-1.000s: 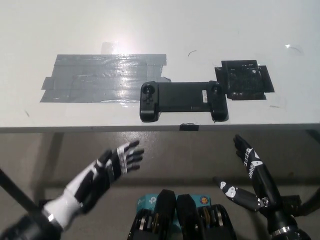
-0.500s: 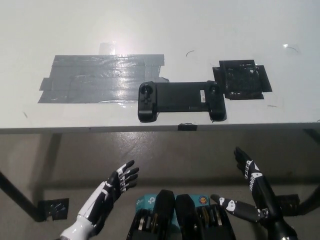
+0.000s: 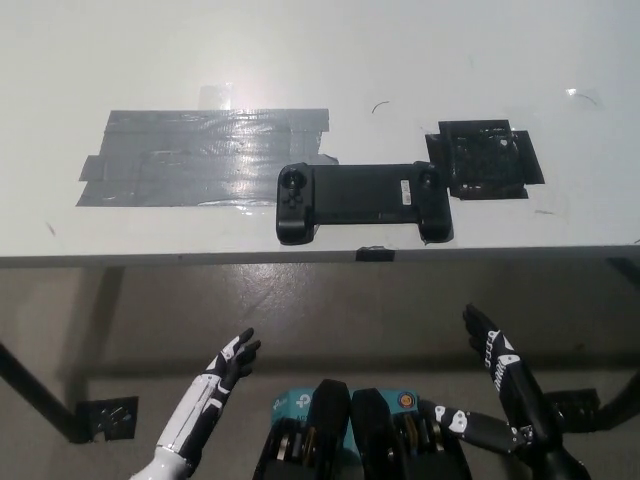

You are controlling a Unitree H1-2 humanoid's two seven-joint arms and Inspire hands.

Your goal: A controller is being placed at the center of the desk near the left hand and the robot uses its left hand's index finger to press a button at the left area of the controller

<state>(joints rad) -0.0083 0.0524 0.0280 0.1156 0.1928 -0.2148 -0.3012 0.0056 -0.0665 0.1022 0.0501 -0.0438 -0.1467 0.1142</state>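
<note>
Black controller lies flat near the front edge of the white desk. Left hand and right hand, both released with fingers spread, hang below the desk.

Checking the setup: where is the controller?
Head view: controller lies near the desk's front edge, centre, between grey tape and black patch.
</note>
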